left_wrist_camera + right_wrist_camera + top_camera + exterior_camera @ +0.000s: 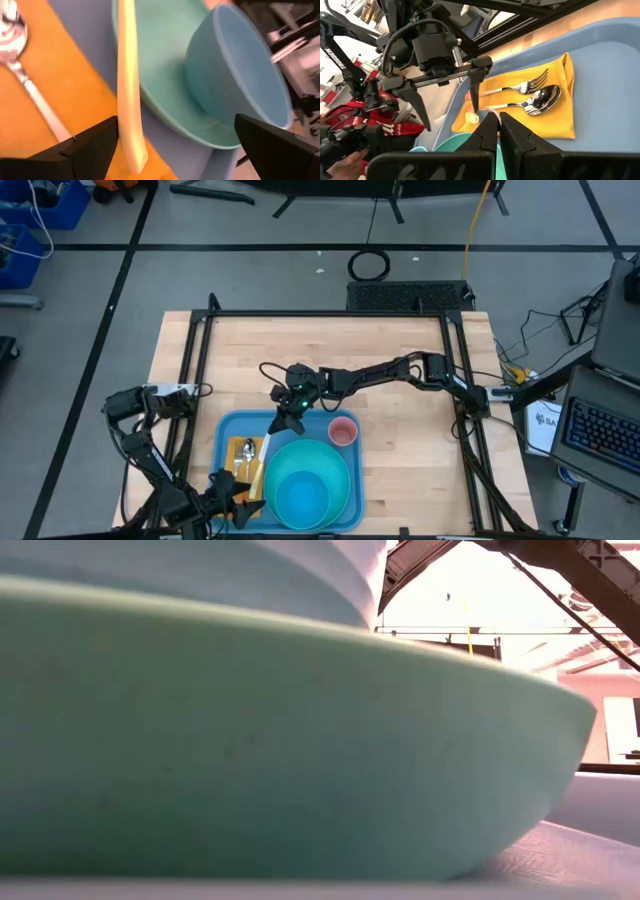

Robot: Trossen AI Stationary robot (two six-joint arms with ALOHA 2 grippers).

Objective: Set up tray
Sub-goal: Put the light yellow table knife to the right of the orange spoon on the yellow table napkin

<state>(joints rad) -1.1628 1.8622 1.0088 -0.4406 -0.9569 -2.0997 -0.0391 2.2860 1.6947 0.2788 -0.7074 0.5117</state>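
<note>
The blue tray [232, 428] lies at the table's near middle. On it an orange napkin [250, 470] carries a fork [520, 89] and a spoon [540, 97]. Beside the napkin are a turquoise plate [340, 470], a blue bowl [300, 495] standing on it, and a pink cup [343, 431]. My right gripper [288, 415] hovers over the tray's far left part, shut on a cream-white knife [268, 445]. My left gripper [235, 502] is open at the tray's near edge. Its fingers stand on either side of the knife's near end [136, 160]. Whether one of them touches it, I cannot tell. My right gripper pinches the knife by its far end [277, 423] between the two fingers, slanting down from the far right. The fingers [490, 127] hide the place of contact in the wrist view. The knife runs toward the near edge between napkin and plate, its near end [472, 118] low over the napkin's edge.
The low view is filled by the plate's side [300, 740] and the bowl [200, 570]. Black frame rails [190, 370] run along the table's left and right sides. Bare wood [330, 345] lies beyond the tray.
</note>
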